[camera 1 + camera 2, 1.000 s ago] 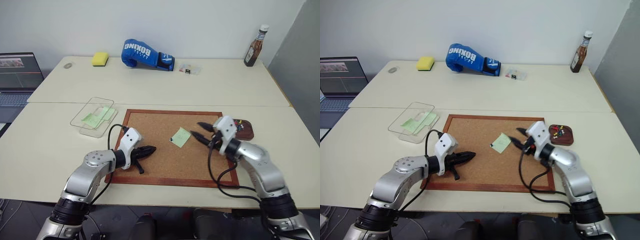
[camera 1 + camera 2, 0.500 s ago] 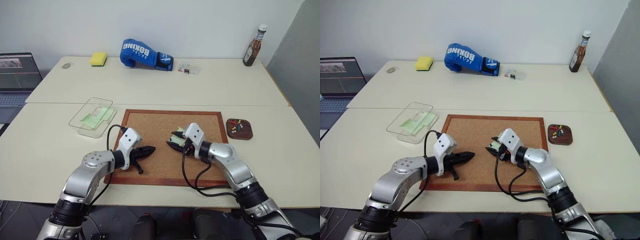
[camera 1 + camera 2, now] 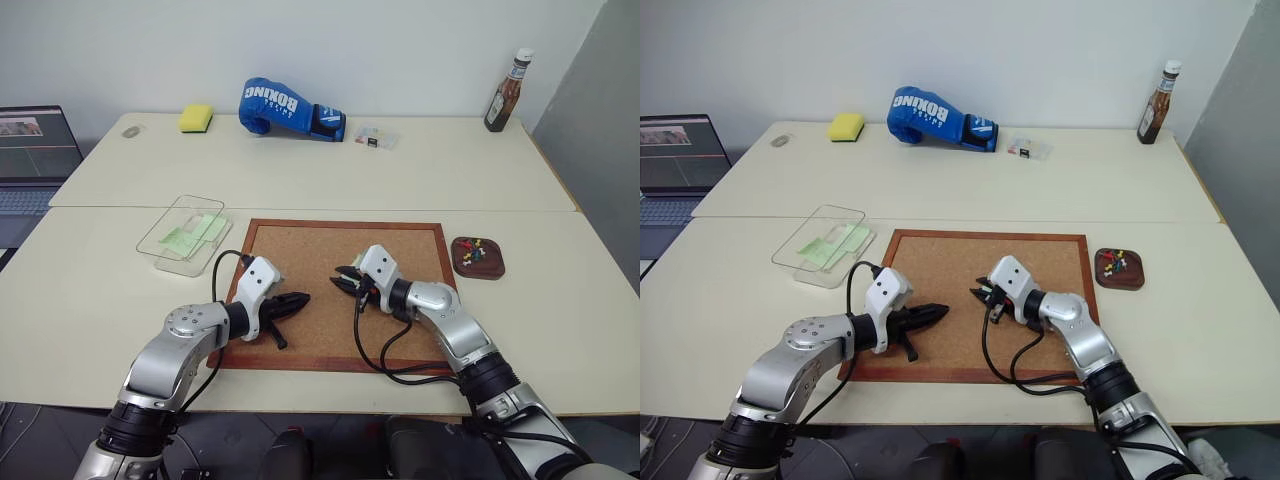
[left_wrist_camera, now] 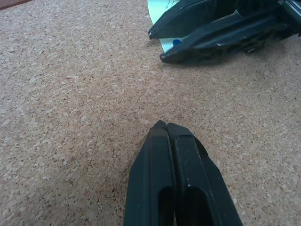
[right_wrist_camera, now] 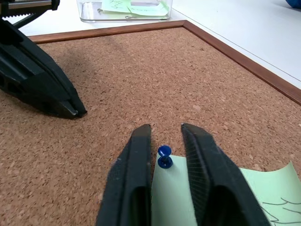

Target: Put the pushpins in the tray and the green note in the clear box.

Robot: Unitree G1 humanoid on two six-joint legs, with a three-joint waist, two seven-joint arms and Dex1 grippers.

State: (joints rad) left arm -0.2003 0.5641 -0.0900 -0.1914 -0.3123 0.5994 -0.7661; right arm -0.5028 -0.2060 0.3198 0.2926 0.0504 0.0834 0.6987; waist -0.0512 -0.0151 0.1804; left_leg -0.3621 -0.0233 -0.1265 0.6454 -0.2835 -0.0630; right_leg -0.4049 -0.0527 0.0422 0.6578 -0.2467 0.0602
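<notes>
Right gripper (image 5: pixel 165 134) low over corkboard (image 5: pixel 141 70), fingertips straddling pushpin (image 5: pixel 164 156).

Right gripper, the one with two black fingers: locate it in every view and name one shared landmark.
Left eye view: right gripper at the board's middle.
Right eye view: same spot.
Left wrist view: opposite, tips at the pale green note.
Right wrist view: astride the blue pushpin.
Landmark: wood-framed corkboard.

The robot has shiny silver arms with round joints. Each wrist has a white block. Black cables loop beside them. Each gripper has two pointy black fingers (image 4: pixel 155 188).
</notes>
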